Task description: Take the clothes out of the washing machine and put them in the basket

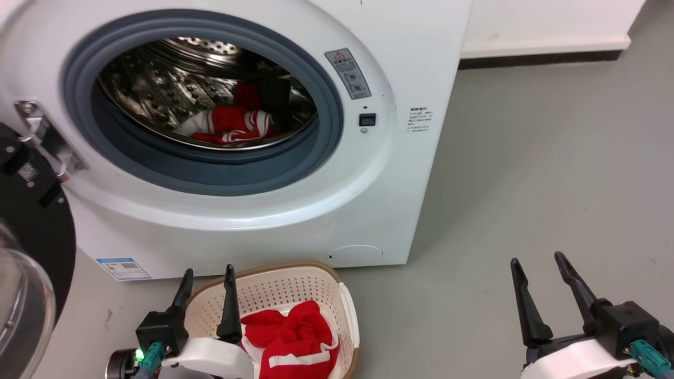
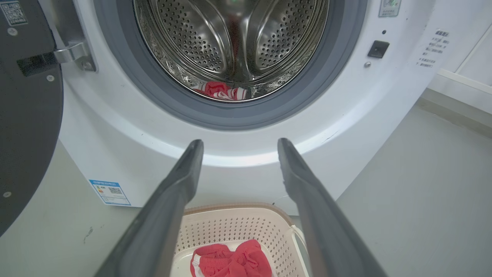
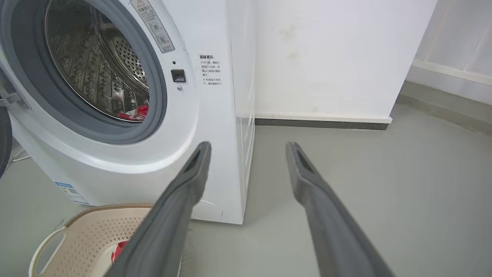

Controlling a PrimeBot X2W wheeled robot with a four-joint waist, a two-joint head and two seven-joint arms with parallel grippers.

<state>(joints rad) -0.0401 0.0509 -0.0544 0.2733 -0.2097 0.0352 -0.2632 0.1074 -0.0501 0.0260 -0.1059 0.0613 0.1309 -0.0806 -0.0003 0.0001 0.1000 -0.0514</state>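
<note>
The white washing machine (image 1: 295,210) stands with its door swung open to the left. Red clothes with white stripes (image 1: 231,125) lie at the bottom of the steel drum (image 2: 230,42); they also show as a striped heap (image 2: 223,90) and a red scrap (image 3: 134,113). Another red garment (image 1: 292,339) lies in the cream basket (image 1: 321,284) on the floor in front of the machine. My left gripper (image 1: 208,273) is open and empty, hovering over the basket's left rim. My right gripper (image 1: 537,260) is open and empty over bare floor, far right of the basket.
The open door's black rim and glass (image 1: 31,252) jut out at the left. A white wall with a dark skirting (image 1: 537,55) runs behind the machine. Grey floor (image 1: 526,173) spreads to the right.
</note>
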